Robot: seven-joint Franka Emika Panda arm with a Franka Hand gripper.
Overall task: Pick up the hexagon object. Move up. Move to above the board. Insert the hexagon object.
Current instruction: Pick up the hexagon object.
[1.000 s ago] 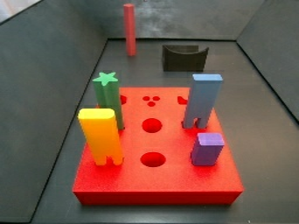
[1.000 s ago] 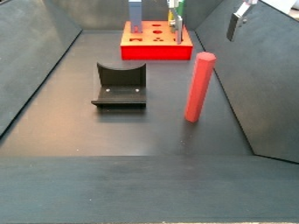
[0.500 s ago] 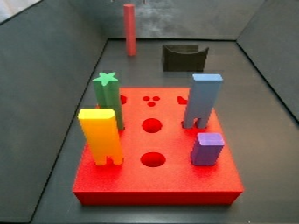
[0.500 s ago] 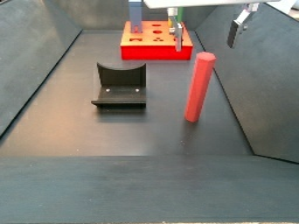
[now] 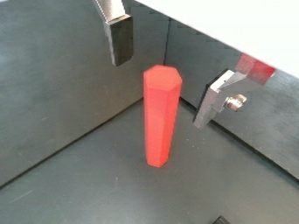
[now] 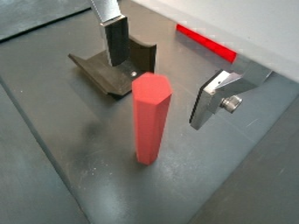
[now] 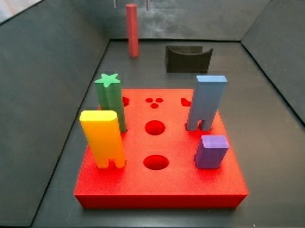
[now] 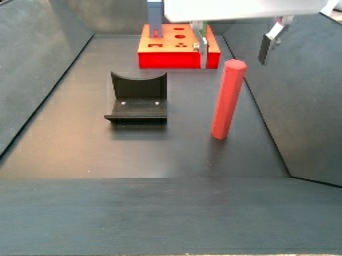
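The hexagon object (image 5: pixel 160 118) is a slim red prism standing upright on the dark floor, seen in both wrist views (image 6: pixel 147 122) and both side views (image 7: pixel 132 28) (image 8: pixel 229 98). My gripper (image 5: pixel 160 87) is open and hangs just above the prism's top, one finger on each side of it and neither touching it (image 6: pixel 158 92) (image 8: pixel 238 42). Nothing is held. The board (image 7: pixel 155 191) is a flat red slab with holes, lying well away from the prism at the other end of the floor (image 8: pixel 174 60).
On the board stand a green star peg (image 7: pixel 109 98), a yellow peg (image 7: pixel 103 134), a grey-blue peg (image 7: pixel 209 98) and a short purple peg (image 7: pixel 212 150). The fixture (image 8: pixel 138 97) sits beside the prism. Sloping grey walls enclose the floor.
The gripper has come down a little and shifted slightly sideways, still above the prism. The prism and board have not moved.
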